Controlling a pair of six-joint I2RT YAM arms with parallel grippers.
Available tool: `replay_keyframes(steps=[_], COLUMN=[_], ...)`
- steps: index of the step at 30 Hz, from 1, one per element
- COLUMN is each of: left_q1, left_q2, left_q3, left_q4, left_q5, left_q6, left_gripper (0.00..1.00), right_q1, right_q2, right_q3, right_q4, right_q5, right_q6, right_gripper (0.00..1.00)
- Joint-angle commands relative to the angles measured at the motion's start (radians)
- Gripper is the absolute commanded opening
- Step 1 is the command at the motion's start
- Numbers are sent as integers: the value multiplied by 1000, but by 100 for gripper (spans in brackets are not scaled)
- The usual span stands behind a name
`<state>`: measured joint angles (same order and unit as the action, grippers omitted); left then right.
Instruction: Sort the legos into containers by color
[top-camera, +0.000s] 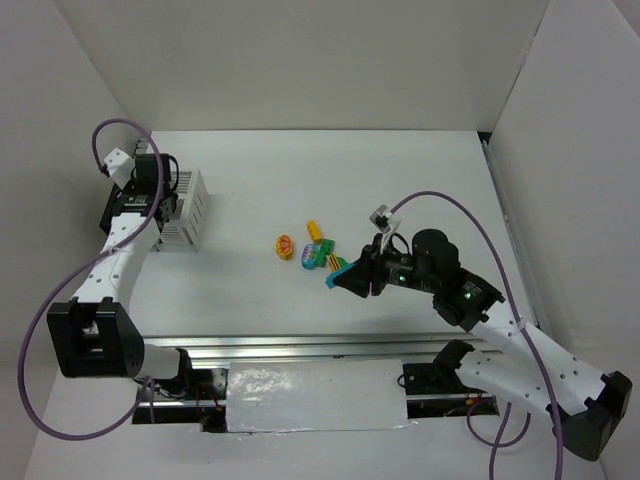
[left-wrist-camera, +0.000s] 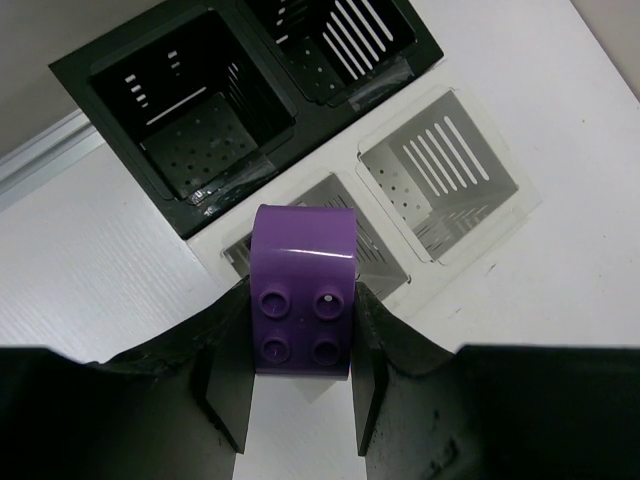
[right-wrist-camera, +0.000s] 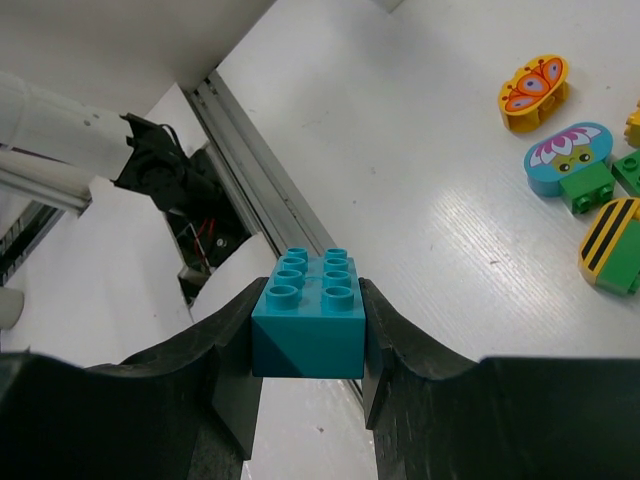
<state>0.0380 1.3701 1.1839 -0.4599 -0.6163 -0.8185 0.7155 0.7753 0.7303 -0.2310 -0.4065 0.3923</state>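
White table (top-camera: 420, 170): left hand (left-wrist-camera: 302, 385) clamps purple brick (left-wrist-camera: 303, 300), right hand (right-wrist-camera: 308, 400) clamps teal brick (right-wrist-camera: 308, 335).

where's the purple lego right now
The purple lego is pinched between the fingers of the left gripper at the far left of the table; in the left wrist view it hangs over the white bin, just beside the black bin.

No legible text or labels.
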Motion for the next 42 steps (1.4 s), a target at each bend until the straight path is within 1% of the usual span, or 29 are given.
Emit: replay_keyframes(steps=[1, 5, 6, 8, 11, 12, 14, 15, 17, 19, 20, 21, 23, 24, 25, 26, 28, 29, 30, 31, 32, 33, 34, 35, 38, 39, 40, 41, 42], left_q1=[3, 2, 3, 8, 13, 16, 17, 17, 19, 17, 19, 17, 8, -4, -18, -59, -92, -99, -101, -104, -115, -125, -138, -176, -283, -309, -354, -377, -403], left_q2=[12, 58, 63, 75, 67, 67, 73, 76, 75, 64, 58, 34, -11, -61, -87, -113, -193, -221, -280, -311, -339, -391, -413, -454, -531, -540, -548, -551, -549], left_q3=[-21, -12, -3, 6, -4, -4, 3, 8, 10, 13, 19, 22, 25, 26, 36, 39, 37, 16, -4, -59, -90, -116, -151, -165, -210, -220, -240, -251, -262], left_q4=[67, 99, 96, 78, 95, 96, 87, 84, 82, 72, 69, 58, 63, 73, 73, 70, 89, 105, 133, 208, 251, 297, 349, 365, 406, 427, 443, 501, 524], left_q5=[23, 69, 67, 58, 64, 67, 72, 72, 76, 73, 79, 88, 147, 176, 243, 295, 430, 637, 764, 890, 1120, 1223, 1307, 1407, 1425, 1435, 1448, 1455, 1461], left_q6=[-13, 12, 9, -1, 2, 4, 2, -1, -1, -4, -4, 2, 28, 74, 74, 115, 183, 202, 232, 239, 243, 227, 219, 203, 170, 157, 142, 119, 84], left_gripper=[26, 31, 34, 38, 53, 63, 69, 74, 78, 87, 95, 100, 100, 99, 99, 100, 99, 99, 100, 100, 99, 100, 100, 100, 100, 99, 99, 98, 98], right_q1=[2, 4, 4, 4, 2, 4, 2, 2, 2, 4, 2, 5, 2, 2, 1, 1, -4, -5, -7, -11, -16, -16, -16, -17, -17, -17, -16, -16, -14], right_q2=[16, 30, 30, 33, 35, 35, 44, 47, 51, 53, 53, 53, 55, 56, 59, 61, 64, 65, 68, 80, 88, 94, 104, 105, 114, 122, 124, 124, 124], right_q3=[20, 26, 26, 26, 21, 20, 27, 27, 31, 32, 31, 29, 29, 29, 31, 32, 38, 40, 44, 58, 66, 72, 78, 78, 81, 84, 81, 75, 67], right_q4=[47, 44, 42, 38, 44, 47, 42, 41, 38, 38, 42, 44, 55, 61, 79, 88, 126, 139, 153, 176, 188, 202, 228, 254, 335, 378, 406, 439, 471], right_q5=[-14, -25, -22, -25, -32, -32, -31, -34, -37, -37, -35, -31, -22, -23, -44, -54, -72, -106, -133, -164, -201, -247, -259, -284, -331, -385, -403, -416, -416], right_q6=[-9, -13, -15, -17, -17, -15, -18, -20, -20, -20, -18, -12, 8, 17, 25, 42, 65, 78, 85, 91, 103, 112, 124, 146, 175, 181, 189, 218, 236], right_gripper=[0, 0, 0, 0, 0, 0, 0, 0, 0, 0, 0, 0, 0, 0, 0, 0, 0, 0, 0, 0, 0, 0, 0, 0, 0, 0, 0, 0, 0])
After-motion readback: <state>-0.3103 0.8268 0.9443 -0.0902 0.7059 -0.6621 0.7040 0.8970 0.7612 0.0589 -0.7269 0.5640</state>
